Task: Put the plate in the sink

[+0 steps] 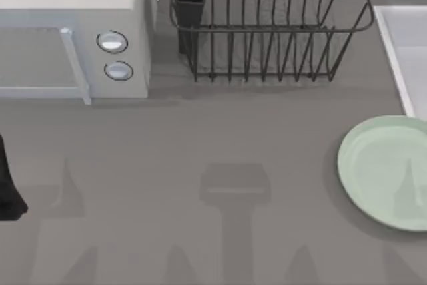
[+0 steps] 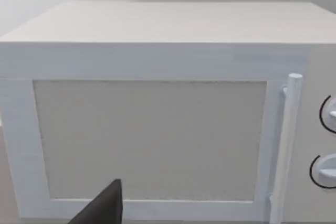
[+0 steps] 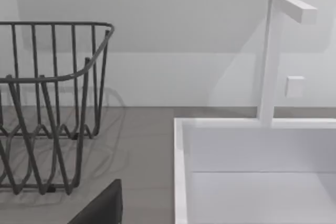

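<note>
- The round, pale mint-green plate [image 1: 387,171] lay flat on the grey desk [image 1: 200,138], untouched, just short of the light grey-white rectangular sink [image 3: 252,171].
- We judged nothing done: grasping and carrying remained.
- We could not tell either claw's state.

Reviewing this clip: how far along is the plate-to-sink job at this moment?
Nothing looks done yet. The round pale mint-green plate lies flat on the grey table at the top view's right side, in front of the light grey-white rectangular sink, not in it. Nothing is in hand: the left arm sits at the table's left edge, facing the white microwave. Left to do: grasp the plate, lift it, and set it in the sink.
</note>
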Controlling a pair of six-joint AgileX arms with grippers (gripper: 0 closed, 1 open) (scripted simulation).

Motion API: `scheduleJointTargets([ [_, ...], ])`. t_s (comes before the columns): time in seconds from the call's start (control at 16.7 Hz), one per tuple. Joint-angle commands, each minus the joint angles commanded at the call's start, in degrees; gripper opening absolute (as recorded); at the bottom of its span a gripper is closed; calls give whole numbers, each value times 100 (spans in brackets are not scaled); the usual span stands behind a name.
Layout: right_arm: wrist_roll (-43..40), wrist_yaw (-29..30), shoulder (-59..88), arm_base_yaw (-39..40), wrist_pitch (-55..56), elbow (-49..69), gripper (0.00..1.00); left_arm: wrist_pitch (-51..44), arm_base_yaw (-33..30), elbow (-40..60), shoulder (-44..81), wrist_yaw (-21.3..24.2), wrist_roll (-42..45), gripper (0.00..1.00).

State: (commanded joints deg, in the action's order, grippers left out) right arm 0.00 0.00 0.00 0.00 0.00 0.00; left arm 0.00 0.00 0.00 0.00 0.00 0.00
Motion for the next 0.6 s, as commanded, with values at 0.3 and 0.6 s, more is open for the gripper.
scheduleJointTargets([
  [0.3, 96, 0, 356, 92, -254, 328, 100, 0, 0, 0, 0, 0, 0, 100],
  [0.6, 517, 1, 2121, 498, -1370, 1783, 100, 0, 0, 0, 0, 0, 0, 100],
])
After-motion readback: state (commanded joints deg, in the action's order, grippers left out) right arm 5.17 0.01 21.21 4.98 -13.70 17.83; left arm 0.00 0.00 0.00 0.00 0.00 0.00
